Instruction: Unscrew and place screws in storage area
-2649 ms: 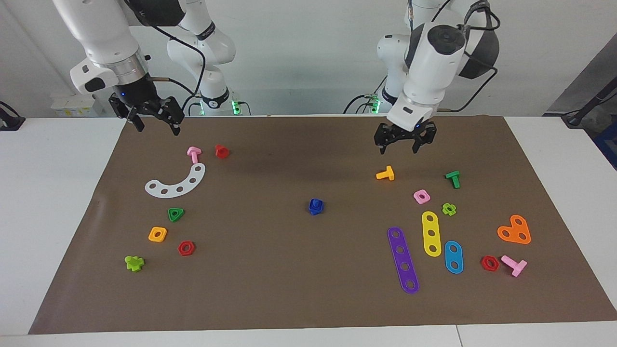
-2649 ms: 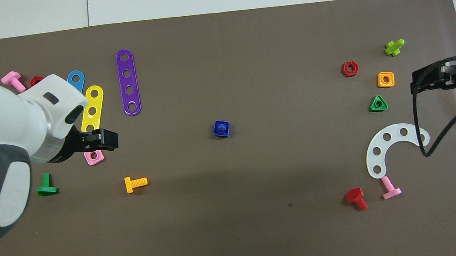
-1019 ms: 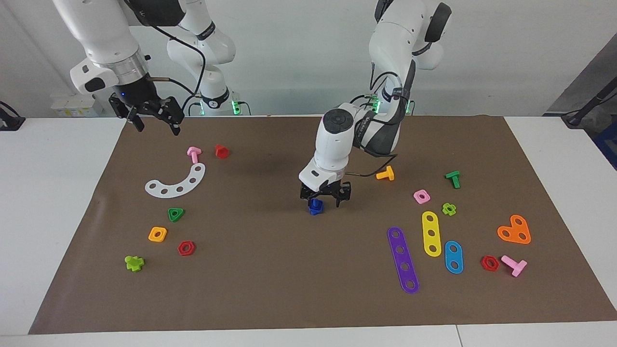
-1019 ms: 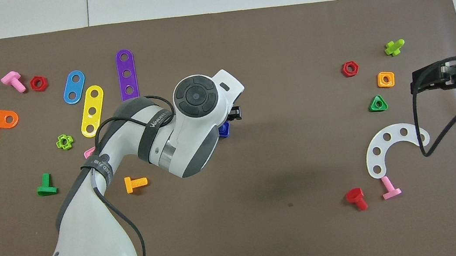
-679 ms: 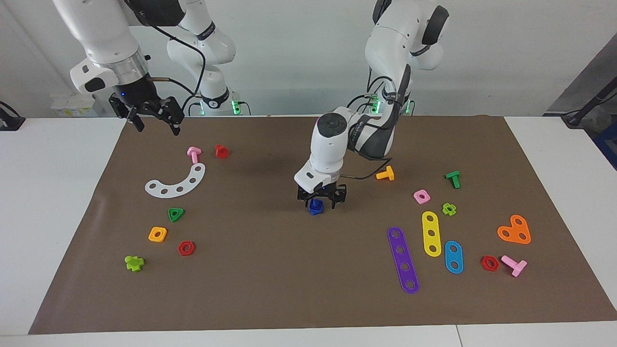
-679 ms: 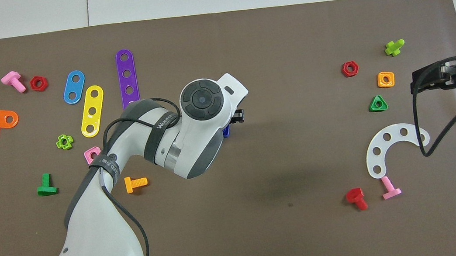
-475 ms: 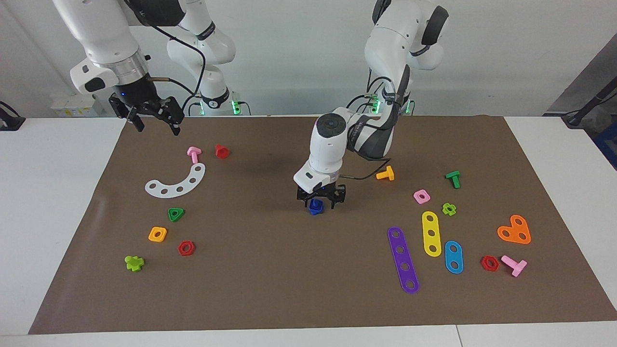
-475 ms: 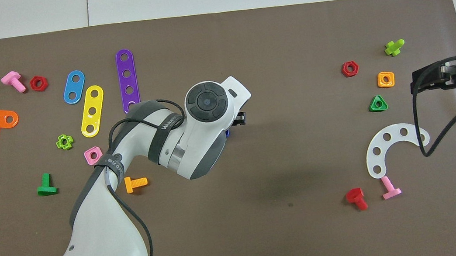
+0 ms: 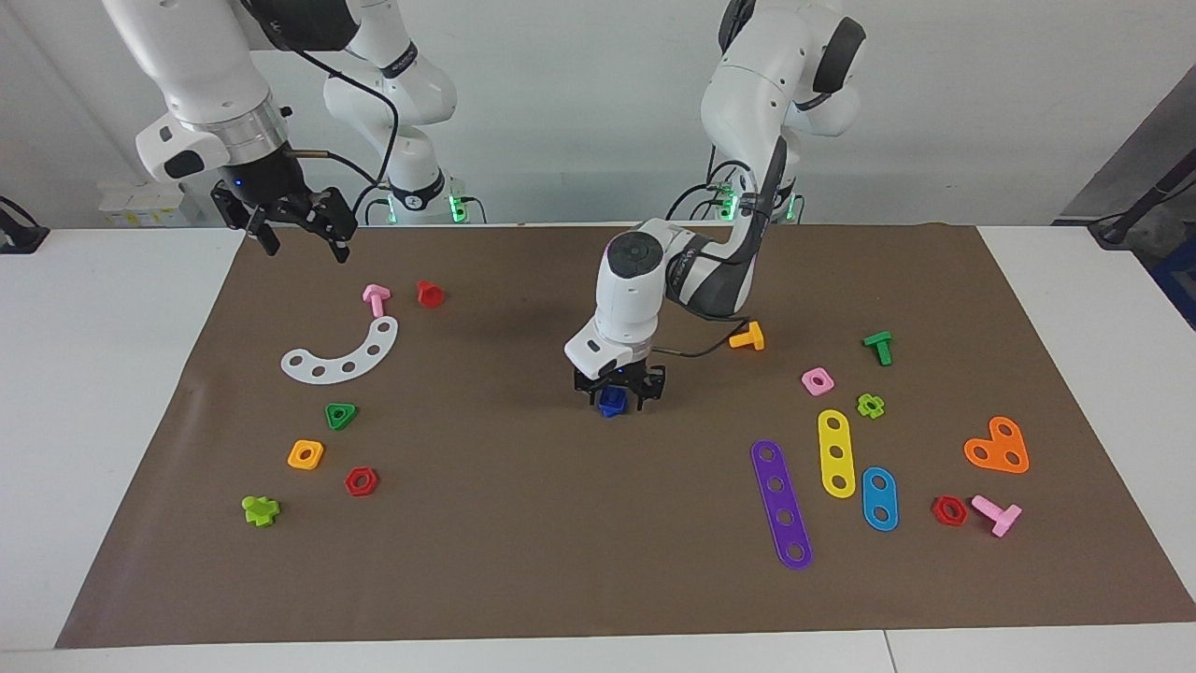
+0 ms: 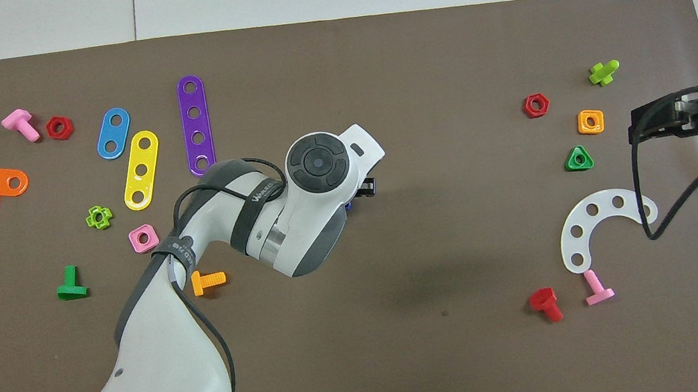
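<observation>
While the right gripper (image 9: 297, 234) waits spread, the left gripper (image 9: 617, 394), fingers unclear, straddles one blue screw (image 9: 612, 402).

Facing view: high, across table, toward robots. Overhead view: above robots' end, steeply down, forward. Both cover brown mat (image 9: 523, 523) (image 10: 437, 43), half-turn apart.

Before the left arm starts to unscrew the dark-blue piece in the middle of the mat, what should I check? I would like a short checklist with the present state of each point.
1. Left gripper down at the dark-blue bolt: ok.
2. Jaws firmly closed on the bolt: cannot tell.
3. Bolt separated from its nut: cannot tell, the gripper hides it.
4. Right gripper waits over the mat's edge: ok.
5. Orange bolt lies apart from the gripper: ok.
</observation>
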`<state>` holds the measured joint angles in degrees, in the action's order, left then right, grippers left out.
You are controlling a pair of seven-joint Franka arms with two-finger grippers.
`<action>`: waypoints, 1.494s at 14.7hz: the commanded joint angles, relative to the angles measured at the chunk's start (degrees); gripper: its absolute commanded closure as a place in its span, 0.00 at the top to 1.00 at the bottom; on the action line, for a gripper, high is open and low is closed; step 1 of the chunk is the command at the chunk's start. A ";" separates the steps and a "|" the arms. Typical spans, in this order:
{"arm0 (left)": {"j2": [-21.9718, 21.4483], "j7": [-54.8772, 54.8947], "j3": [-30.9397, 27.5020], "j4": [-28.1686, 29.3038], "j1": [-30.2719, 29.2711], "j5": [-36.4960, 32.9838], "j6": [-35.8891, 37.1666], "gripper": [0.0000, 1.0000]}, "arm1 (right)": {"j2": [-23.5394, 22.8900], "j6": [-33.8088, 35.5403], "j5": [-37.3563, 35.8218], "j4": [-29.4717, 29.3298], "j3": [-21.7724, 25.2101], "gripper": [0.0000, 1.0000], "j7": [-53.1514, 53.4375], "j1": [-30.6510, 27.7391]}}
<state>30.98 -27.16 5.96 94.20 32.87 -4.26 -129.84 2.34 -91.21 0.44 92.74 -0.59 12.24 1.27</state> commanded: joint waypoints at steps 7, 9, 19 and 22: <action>-0.22 0.88 -0.60 0.99 1.05 -1.19 -1.12 0.75 | 0.03 0.95 1.05 -0.36 -0.20 1.00 0.24 -0.30; -0.22 0.88 -0.60 1.25 1.14 -1.19 -1.03 0.69 | 0.03 0.95 1.05 -0.36 -0.20 1.00 0.24 -0.30; -0.31 0.88 -0.60 0.99 1.05 -1.19 -0.50 0.54 | 0.03 0.95 1.05 -0.36 -0.20 1.00 0.33 -0.30; -0.31 0.88 -0.60 0.90 0.97 -1.19 -0.33 0.49 | 0.03 0.95 1.05 -0.36 -0.11 1.00 0.33 -0.39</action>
<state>30.98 -26.38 5.99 94.73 33.30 -4.26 -129.85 2.34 -91.21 0.44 92.74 -0.59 12.24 1.27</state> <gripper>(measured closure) 0.471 0.000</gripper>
